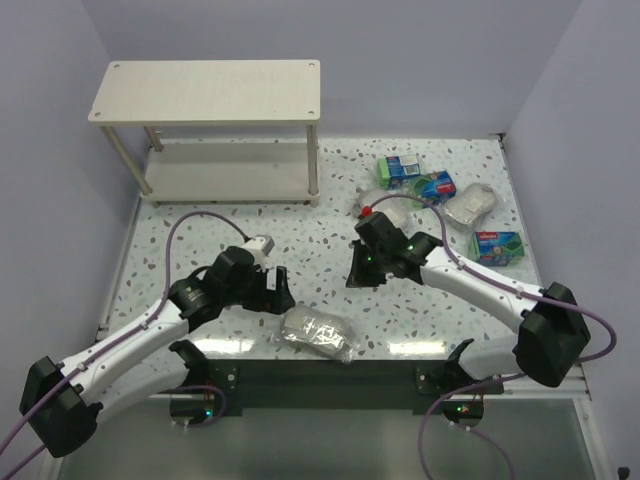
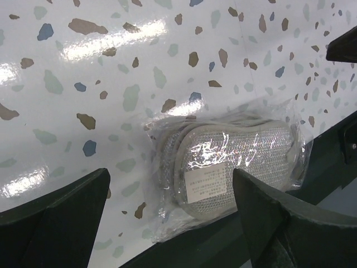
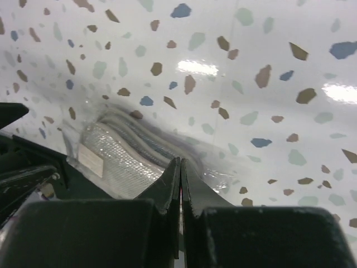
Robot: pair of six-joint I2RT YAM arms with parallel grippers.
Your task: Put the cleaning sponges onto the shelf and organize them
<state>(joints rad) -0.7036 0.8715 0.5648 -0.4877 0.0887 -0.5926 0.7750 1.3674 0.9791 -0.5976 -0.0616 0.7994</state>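
Nearest me, one silver scourer pack (image 1: 318, 333) lies at the table's (image 1: 300, 225) front edge, just beside my left claw (image 2: 170, 173), its fingers spread wide and holding nothing. My right claw (image 3: 181, 164) sits pressed together mid-table. Beyond it, five more packs (image 1: 437, 185) cluster on the right. The shelf (image 1: 205, 90) stands far left.

Speckled table (image 1: 310, 240), shelf (image 1: 205, 90), sponge packs (image 1: 430, 185)

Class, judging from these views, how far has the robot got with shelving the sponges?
Done: nothing; both shelf boards are bare. In hand: the open left gripper faces a silver scourer near the table's front edge, ungripped. Left: all six packs lie on the table; the shut right gripper holds none.
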